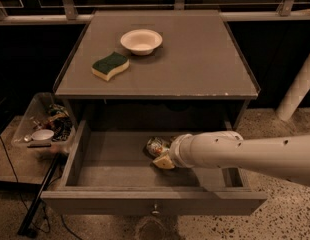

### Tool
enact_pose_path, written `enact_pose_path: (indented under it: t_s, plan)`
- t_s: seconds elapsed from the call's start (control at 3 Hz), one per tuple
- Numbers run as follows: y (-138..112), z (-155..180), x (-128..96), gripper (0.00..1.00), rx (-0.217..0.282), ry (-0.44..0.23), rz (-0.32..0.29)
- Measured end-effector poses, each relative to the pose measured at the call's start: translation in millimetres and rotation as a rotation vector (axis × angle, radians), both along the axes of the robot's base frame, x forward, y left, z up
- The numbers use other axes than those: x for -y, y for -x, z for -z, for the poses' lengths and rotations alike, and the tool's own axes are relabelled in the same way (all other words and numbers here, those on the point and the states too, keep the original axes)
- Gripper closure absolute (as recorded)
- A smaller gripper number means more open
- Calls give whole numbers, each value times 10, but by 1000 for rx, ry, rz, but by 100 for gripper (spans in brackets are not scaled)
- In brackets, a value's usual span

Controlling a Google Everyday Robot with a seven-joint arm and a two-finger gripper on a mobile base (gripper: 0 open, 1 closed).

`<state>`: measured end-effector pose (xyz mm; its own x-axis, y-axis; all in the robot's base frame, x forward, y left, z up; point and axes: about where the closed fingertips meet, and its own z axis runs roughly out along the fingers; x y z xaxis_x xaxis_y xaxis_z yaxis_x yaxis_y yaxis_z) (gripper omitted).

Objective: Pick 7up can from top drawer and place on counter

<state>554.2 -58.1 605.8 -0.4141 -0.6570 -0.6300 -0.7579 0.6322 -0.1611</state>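
Here, the end effector [162, 157] reaches into the open drawer [95, 202], right against the can [156, 145] lying near the drawer's middle. Whether it grips the can cannot be told.

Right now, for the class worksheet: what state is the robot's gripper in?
Gripper: down inside the top drawer, right beside the 7up can; open, closed or holding cannot be told.

No legible text, brand, number or sign anywhere. Label on the 7up can [156, 145], lower centre of the frame inside the top drawer [95, 203], too dim to read. Gripper [164, 159] just beside the can, bearing no readable marking.
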Motion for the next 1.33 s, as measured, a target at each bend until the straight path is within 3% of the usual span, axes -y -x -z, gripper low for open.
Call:
enact_pose_path:
  t_s: [0.67, 1.0, 1.33]
  plan:
    - [90, -200, -103, 88, -4, -16, -59]
    - [165, -474, -64, 100, 7, -58, -88]
    - [250, -829, 41, 100, 33, -118, -116]
